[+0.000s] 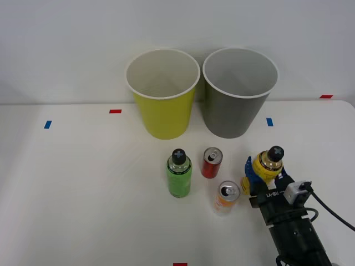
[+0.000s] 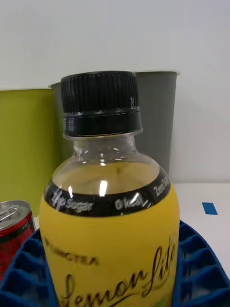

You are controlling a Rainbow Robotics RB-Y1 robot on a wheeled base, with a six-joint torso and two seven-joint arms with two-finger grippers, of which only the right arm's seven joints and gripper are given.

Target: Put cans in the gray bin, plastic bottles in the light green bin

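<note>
A yellow plastic bottle (image 1: pixel 269 165) (image 2: pixel 110 230) with a black cap stands upright at the right of the table. My right gripper (image 1: pixel 267 174) (image 2: pixel 110 292) is shut on it, one blue ribbed finger (image 1: pixel 252 169) (image 2: pixel 24 268) pressed against each side. Left of it are the orange-and-white can (image 1: pixel 227 197) and the red can (image 1: pixel 211 162) (image 2: pixel 12 230), both upright. The green bottle (image 1: pixel 179 174) stands further left. Behind them, side by side, are the light green bin (image 1: pixel 163 108) (image 2: pixel 24 144) and the gray bin (image 1: pixel 233 113) (image 2: pixel 155 120), both showing pale insides.
Small tape marks lie on the white table: blue (image 1: pixel 269 122) (image 2: pixel 209 208) beside the gray bin, blue (image 1: pixel 47 124) at the far left, red (image 1: pixel 115 111) near the light green bin, red (image 1: pixel 179 265) at the front edge. A plain wall rises behind the bins.
</note>
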